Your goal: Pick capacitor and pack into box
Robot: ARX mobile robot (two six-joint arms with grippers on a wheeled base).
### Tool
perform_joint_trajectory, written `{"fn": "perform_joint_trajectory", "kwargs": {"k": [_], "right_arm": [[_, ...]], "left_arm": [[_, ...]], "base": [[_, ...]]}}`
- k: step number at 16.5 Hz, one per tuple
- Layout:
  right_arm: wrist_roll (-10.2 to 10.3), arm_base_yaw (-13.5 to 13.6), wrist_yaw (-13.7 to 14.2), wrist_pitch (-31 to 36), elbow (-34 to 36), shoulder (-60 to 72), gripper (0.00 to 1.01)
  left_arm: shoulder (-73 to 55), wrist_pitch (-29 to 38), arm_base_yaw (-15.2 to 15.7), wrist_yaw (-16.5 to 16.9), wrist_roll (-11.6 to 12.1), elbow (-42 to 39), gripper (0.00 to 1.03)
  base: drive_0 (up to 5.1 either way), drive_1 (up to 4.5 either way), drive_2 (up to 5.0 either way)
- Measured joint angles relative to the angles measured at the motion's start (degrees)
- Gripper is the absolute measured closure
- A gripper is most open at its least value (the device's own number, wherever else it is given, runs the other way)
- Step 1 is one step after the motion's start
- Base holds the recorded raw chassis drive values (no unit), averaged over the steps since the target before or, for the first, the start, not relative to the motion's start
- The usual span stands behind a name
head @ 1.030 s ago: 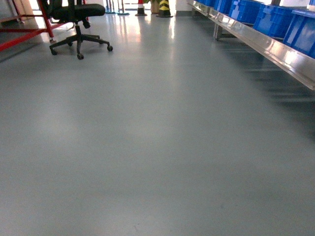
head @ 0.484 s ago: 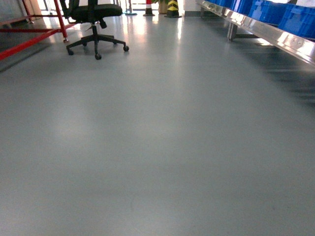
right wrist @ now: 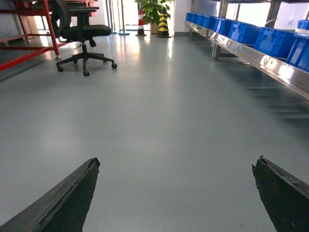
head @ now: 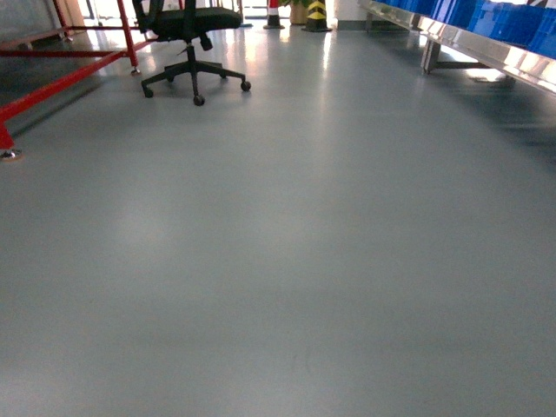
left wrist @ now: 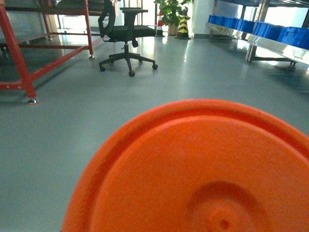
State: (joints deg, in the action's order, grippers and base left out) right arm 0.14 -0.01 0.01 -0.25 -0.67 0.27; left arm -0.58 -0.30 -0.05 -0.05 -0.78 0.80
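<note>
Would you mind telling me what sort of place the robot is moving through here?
Most likely a factory or warehouse hall. A long steel bench along the right wall carries a row of blue bins, a red steel rack stands on the left, and striped safety cones mark the far end of the smooth grey floor.

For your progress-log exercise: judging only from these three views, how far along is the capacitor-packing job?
Only the picking looks done: the left gripper holds an orange disc, most likely the capacitor, but no pink box appears in any view. The head camera shows grey floor, an office chair and blue bins on a steel rack. The right gripper has its jaws wide apart, with nothing between them. The orange disc blocks the left wrist view. Carrying and packing remain.
</note>
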Motion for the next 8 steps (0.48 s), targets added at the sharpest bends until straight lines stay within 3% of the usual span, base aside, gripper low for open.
{"fn": "perform_joint_trajectory", "kwargs": {"k": [8], "right_arm": [[0.0,0.0,0.0,0.2,0.0,0.0,0.03]], "left_arm": [[0.0,-0.1,0.0,0.0,0.0,0.0,0.6]], "base": [[-4.9,2.49,2.5]]}}
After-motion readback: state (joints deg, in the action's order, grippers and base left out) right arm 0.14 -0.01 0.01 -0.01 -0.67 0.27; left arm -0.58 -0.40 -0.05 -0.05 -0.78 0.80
